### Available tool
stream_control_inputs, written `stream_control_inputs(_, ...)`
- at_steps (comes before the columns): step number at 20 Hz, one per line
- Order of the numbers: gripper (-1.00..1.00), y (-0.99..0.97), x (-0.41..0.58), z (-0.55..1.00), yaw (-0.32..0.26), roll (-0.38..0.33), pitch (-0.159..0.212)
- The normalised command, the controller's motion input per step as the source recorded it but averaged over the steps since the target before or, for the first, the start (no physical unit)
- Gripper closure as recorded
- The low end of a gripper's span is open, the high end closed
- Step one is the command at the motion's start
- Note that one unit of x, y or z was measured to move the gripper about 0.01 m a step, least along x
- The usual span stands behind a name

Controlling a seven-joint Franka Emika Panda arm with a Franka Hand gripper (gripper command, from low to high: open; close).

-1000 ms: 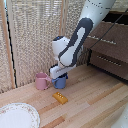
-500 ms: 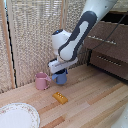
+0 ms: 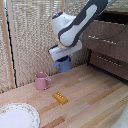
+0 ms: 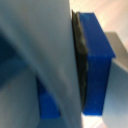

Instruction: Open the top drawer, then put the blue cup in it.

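Observation:
My gripper (image 3: 62,58) is shut on the blue cup (image 3: 64,65) and holds it in the air, well above the wooden table. The cup hangs to the exterior view's left of the dark brown dresser. The top drawer (image 3: 106,36) has a slim silver bar handle, and its front juts out toward the table with a dark opening above it. In the wrist view the blue cup (image 4: 98,60) fills the frame, blurred, pressed against a dark finger pad (image 4: 80,70). The cup's inside is hidden.
A pink mug (image 3: 41,81) stands on the table below and to the exterior view's left of the cup. A small orange block (image 3: 60,97) lies nearer the front. A white plate (image 3: 17,116) sits at the front left. A lower drawer (image 3: 107,61) is shut.
The gripper has lifted the blue cup off the table beside the pink mug and carried it up.

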Motion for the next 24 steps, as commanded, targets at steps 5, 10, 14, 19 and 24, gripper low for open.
stream_control_inputs(5, 1.00, 0.00, 0.053, 0.76, -0.331, -0.015, 0.004)
stream_control_inputs(10, 1.00, 0.00, 0.034, 0.65, -0.323, 0.033, 0.000)
stream_control_inputs(14, 1.00, 0.01, 0.099, 0.59, -0.304, 0.044, 0.000)
stream_control_inputs(19, 1.00, 0.03, 0.070, 0.46, -0.299, 0.123, 0.000)
stream_control_inputs(24, 1.00, 0.05, 0.078, 0.41, -0.291, 0.153, 0.000)
